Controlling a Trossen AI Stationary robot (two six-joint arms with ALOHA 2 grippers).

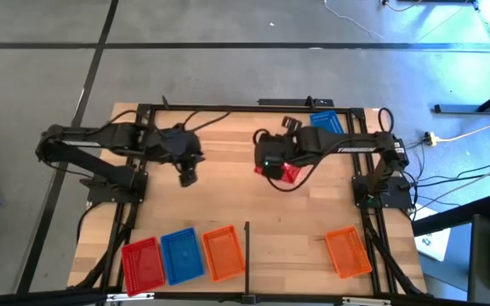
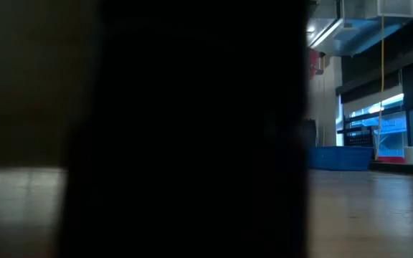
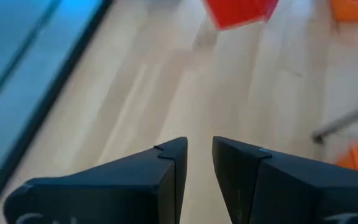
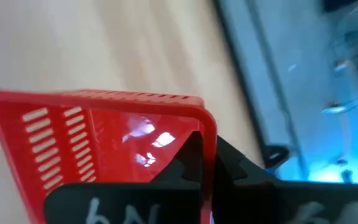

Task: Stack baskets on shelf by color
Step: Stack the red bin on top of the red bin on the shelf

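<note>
My right gripper [image 1: 272,167] is over the middle of the table, shut on a red basket [image 1: 290,174] that fills the right wrist view [image 4: 98,134]. My left gripper [image 1: 188,177] hovers left of it, fingers nearly together and holding nothing [image 3: 199,152]. On the pale shelf [image 1: 292,255] at the near edge, a red basket [image 1: 142,262], a blue basket [image 1: 181,254] and an orange basket [image 1: 222,252] lie flat left of the black divider bar [image 1: 247,245]. Another orange basket [image 1: 347,252] lies right of it. A blue basket [image 1: 326,121] sits at the far edge. My right gripper holds the red basket by one wall near a corner [image 4: 209,146]. One finger [image 4: 190,155] is inside the basket and the other [image 4: 236,167] is outside. The basket sits tilted in the hold. Its lower edge is clear of the table.
The black table frame [image 1: 228,109] runs along the edges. Bare wood lies between the two grippers and the shelf. A dark shape close to the camera blocks most of the low view [image 2: 185,129].
</note>
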